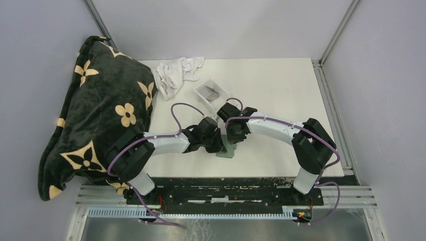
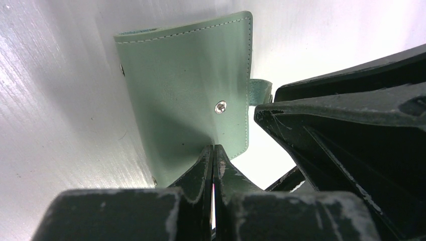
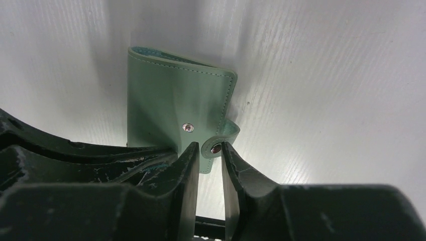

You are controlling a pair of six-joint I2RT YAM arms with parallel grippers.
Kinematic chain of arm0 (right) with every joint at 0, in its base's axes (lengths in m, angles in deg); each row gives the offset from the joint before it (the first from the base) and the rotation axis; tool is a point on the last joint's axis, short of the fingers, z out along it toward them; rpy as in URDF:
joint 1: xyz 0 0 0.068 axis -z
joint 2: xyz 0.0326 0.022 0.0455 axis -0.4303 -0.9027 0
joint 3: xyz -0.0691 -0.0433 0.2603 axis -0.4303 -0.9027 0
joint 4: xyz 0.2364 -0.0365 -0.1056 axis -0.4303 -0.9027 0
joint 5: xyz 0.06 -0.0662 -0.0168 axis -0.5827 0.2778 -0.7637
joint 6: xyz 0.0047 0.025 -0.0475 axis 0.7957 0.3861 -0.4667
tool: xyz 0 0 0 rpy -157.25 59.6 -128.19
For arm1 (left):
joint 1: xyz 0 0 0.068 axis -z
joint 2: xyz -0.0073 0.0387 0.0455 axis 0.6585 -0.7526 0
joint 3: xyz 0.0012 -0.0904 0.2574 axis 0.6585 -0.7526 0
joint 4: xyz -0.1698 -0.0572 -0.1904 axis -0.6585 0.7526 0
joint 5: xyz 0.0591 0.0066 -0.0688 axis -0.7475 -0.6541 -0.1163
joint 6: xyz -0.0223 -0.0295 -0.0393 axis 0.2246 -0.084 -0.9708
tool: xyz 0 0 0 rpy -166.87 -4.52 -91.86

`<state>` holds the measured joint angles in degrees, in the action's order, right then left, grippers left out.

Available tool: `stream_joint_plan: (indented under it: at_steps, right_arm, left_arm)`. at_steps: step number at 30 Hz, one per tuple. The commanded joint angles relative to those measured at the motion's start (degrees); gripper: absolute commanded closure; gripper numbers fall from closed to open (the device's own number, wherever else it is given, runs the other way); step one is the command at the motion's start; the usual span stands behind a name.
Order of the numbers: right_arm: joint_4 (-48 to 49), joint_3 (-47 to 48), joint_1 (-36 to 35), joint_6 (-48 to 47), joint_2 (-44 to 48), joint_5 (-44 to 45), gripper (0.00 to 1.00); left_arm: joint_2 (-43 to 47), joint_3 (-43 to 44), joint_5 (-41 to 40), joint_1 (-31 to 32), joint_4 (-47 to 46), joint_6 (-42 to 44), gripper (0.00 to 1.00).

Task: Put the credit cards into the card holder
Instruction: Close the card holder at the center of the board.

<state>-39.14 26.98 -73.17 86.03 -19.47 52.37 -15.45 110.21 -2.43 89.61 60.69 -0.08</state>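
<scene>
Left gripper (image 2: 213,150), jaws pressed together, presses down on card holder (image 2: 191,90); right gripper (image 3: 211,149) straddles its snap tab (image 3: 221,138)

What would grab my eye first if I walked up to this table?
Probably the dark blanket with cream flower shapes heaped along the table's left edge. Then the two black grippers meeting mid-table at a small green card holder: the left gripper presses down on it, the right gripper straddles its snap tab.

The card holder (image 1: 227,149) lies between both arms, tray (image 1: 211,92) behind it.
</scene>
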Motion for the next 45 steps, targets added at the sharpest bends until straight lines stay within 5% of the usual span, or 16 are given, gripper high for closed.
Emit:
stream_joint_plan:
  at_steps: [1, 22, 31, 45]
  right_arm:
    - [-0.77, 2.65, -0.48, -0.37, 0.32, 2.06, 0.75]
    - [-2.44, 3.72, -1.13, -0.58, -0.15, 3.53, 0.95]
    - [-3.82, 5.22, -1.61, -0.94, -0.95, 4.17, 0.67]
    - [-3.63, 4.66, -1.89, -0.48, -2.87, 4.78, 0.67]
  left_arm:
    - [-1.75, 0.72, -0.18, 0.53, 1.62, 3.42, 0.97]
    - [-1.92, 0.82, 0.15, 0.46, 1.63, 3.80, 0.97]
    - [-2.03, 0.73, 0.35, 0.52, 1.39, 3.80, 0.97]
    - [-0.92, -0.46, 0.15, 0.40, 1.07, 3.49, 0.97]
